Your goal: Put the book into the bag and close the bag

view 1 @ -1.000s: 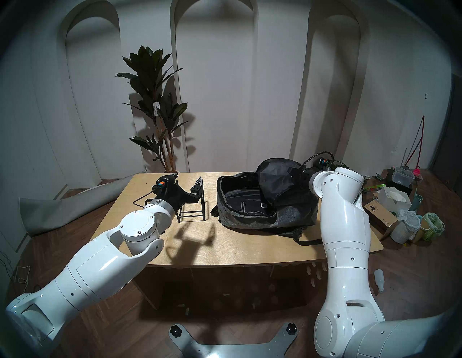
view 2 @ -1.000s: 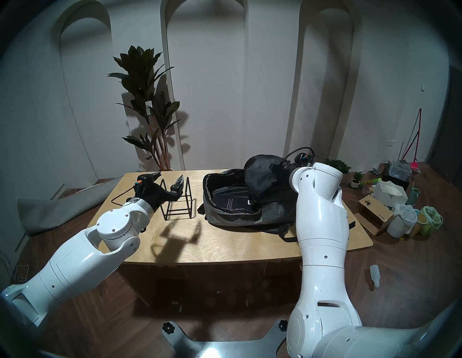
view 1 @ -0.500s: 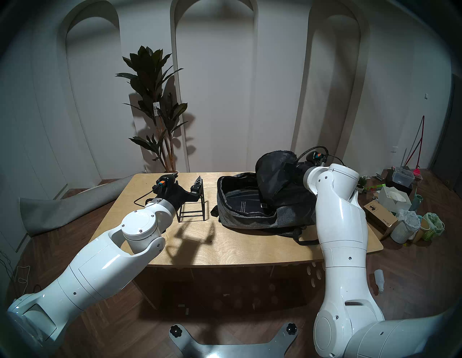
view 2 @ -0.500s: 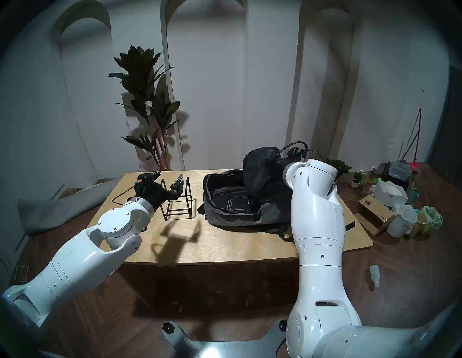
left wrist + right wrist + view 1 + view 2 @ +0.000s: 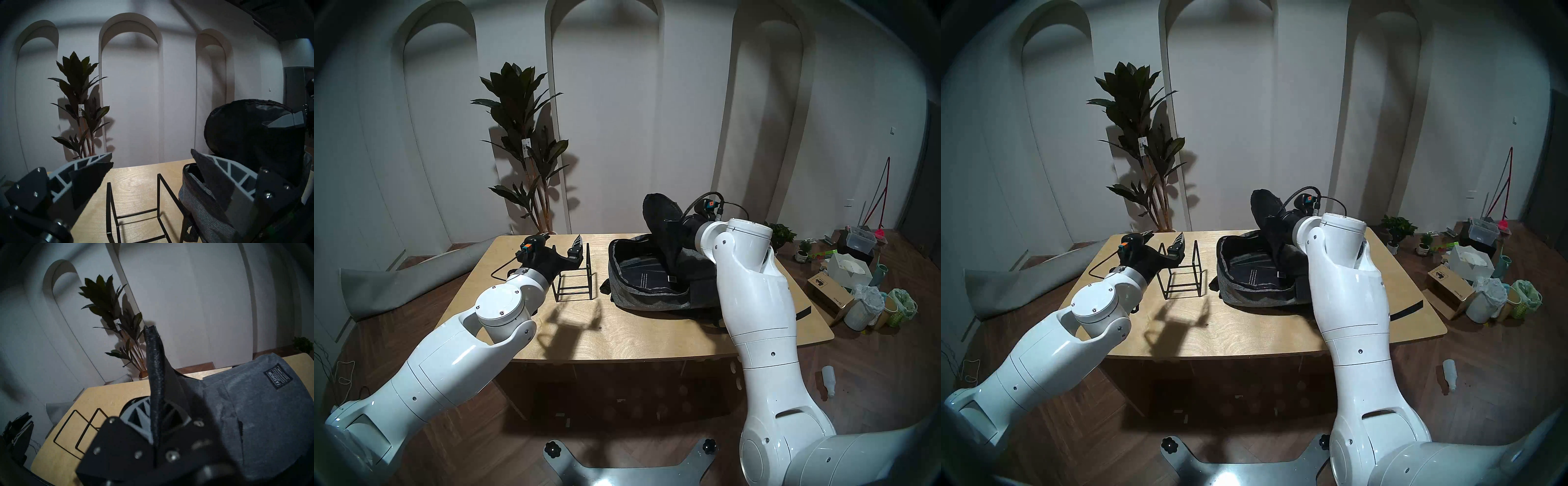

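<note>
The grey bag (image 5: 650,300) lies open on the table, right of centre; it also shows in the head right view (image 5: 1256,296). The black book (image 5: 648,278) lies flat inside it, white barcode up. My right gripper (image 5: 155,412) is shut on the edge of the bag's flap (image 5: 663,224) and holds it upright above the opening. The flap's grey outside carries a dark label patch (image 5: 277,377). My left gripper (image 5: 563,239) is open and empty, above the far side of the wire stand, left of the bag (image 5: 200,208).
A black wire-frame stand (image 5: 575,281) stands on the wooden table (image 5: 636,339) between my left gripper and the bag. A potted plant (image 5: 524,135) stands behind the table. Boxes and cups (image 5: 850,281) crowd the floor on the right. A grey roll (image 5: 398,281) lies at the left.
My right gripper has raised the flap and swung it left, over the bag's opening. My left gripper has drawn slightly back and left, still open.
</note>
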You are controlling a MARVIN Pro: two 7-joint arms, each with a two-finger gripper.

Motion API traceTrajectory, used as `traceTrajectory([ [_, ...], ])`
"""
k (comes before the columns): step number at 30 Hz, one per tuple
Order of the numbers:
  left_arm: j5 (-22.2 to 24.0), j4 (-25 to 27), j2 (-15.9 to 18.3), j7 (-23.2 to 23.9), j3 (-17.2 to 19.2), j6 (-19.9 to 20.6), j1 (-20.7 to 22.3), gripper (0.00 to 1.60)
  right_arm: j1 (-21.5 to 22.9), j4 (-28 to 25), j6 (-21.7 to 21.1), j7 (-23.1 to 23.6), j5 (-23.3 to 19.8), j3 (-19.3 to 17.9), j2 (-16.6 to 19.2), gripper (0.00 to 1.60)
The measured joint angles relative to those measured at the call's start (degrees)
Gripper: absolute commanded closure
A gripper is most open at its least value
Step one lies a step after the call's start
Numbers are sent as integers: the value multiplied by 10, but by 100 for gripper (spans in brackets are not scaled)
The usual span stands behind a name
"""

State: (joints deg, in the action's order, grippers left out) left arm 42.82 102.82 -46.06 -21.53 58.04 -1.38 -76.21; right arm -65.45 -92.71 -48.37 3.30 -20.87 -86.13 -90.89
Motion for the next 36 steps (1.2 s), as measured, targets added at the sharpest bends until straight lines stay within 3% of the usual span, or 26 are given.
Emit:
traceTrajectory([
  [7, 13, -1, 7, 1, 9, -21, -16, 0, -2, 2, 9, 8, 19, 50, 0, 157],
  [8, 14, -1, 8, 1, 10, -23, -18, 0, -2, 4, 10, 8, 21, 56, -1, 135],
  [9, 16, -1, 9, 2, 11, -26, -20, 0, -3, 6, 12, 8, 25, 65, -1, 101],
  [11, 19, -1, 11, 4, 14, -32, -23, 0, -3, 10, 16, 9, 32, 80, -2, 70],
  [12, 21, -2, 13, 6, 16, -35, -26, 0, -4, 13, 19, 9, 36, 90, -3, 0],
  [23, 35, -6, 25, 22, 32, -63, -34, 0, -5, 28, 44, 16, 56, 156, -16, 0],
  [30, 43, -18, 32, 35, 38, -74, -33, 0, -14, 11, 58, 15, 56, 159, -24, 0],
  [36, 41, -47, 25, 46, 39, -85, -22, 0, -34, -23, 110, -4, 72, 147, -24, 0],
])
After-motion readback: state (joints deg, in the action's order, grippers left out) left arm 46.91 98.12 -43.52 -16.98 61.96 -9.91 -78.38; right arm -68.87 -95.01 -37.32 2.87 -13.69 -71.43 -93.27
